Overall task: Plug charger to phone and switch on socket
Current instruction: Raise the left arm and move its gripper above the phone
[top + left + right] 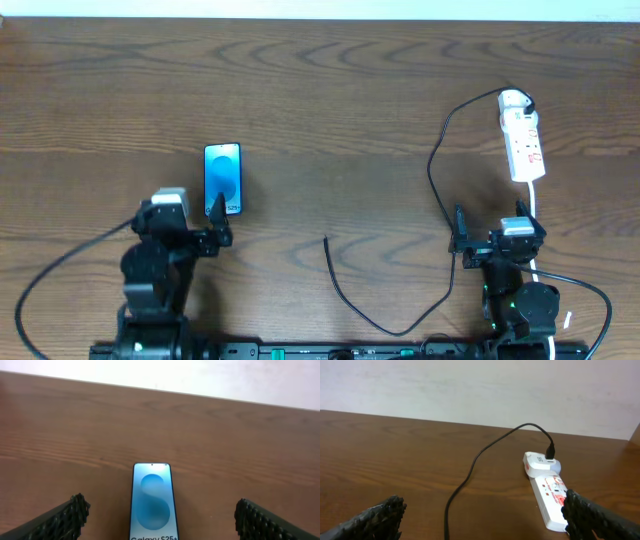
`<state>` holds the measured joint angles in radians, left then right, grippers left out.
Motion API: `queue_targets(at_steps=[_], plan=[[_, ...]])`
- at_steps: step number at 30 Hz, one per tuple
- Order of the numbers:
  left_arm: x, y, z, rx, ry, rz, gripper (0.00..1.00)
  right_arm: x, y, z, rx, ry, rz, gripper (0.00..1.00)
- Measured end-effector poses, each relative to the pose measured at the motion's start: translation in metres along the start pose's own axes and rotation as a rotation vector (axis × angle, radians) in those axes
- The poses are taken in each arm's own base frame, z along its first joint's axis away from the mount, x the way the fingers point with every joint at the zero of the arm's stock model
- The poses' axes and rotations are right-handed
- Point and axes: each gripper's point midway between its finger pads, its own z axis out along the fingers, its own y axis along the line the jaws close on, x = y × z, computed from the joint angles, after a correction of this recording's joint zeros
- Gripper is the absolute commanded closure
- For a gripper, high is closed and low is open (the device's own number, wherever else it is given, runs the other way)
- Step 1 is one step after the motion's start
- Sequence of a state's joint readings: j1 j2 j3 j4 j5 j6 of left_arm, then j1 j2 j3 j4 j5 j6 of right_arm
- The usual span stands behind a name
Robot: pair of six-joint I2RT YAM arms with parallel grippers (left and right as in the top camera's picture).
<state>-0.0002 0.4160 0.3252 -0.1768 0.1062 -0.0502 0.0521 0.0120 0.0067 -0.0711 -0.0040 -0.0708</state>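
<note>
The phone point(222, 178) lies flat at the left of the table, blue screen up. My left gripper point(217, 222) is open and empty just in front of its near end; in the left wrist view the phone point(152, 502) lies between the open fingers point(162, 508). The charger cable point(436, 170) runs from its plug in the far end of the socket point(522, 140), loops down the table, and ends in a free tip point(326, 240) at the centre. My right gripper point(497, 235) is open and empty in front of the socket point(550, 495), with the cable point(470, 470) on the table below, by its left finger.
The socket's white cord point(535, 200) runs from its near end back past the right arm. A pale wall stands behind the table's far edge point(470, 422).
</note>
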Motion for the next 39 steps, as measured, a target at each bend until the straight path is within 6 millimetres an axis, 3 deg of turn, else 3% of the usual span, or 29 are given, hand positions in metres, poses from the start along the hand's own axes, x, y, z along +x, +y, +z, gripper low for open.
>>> queue_targets(at_steps=[8,18,25,39], plan=[[-0.025,-0.002,0.019,-0.013,0.108,-0.003,0.04,0.000,0.000,0.000,0.000,-0.001,0.000,0.01],[-0.031,-0.002,0.034,-0.039,0.337,-0.015,0.04,0.000,0.000,0.000,0.000,0.000,0.000,0.01],[-0.049,-0.004,0.042,-0.047,0.415,-0.015,0.04,0.000,0.000,0.000,0.000,-0.001,0.000,0.01],[-0.060,-0.008,0.052,-0.042,0.600,-0.005,0.04,0.000,0.000,0.000,0.000,-0.001,0.000,0.01]])
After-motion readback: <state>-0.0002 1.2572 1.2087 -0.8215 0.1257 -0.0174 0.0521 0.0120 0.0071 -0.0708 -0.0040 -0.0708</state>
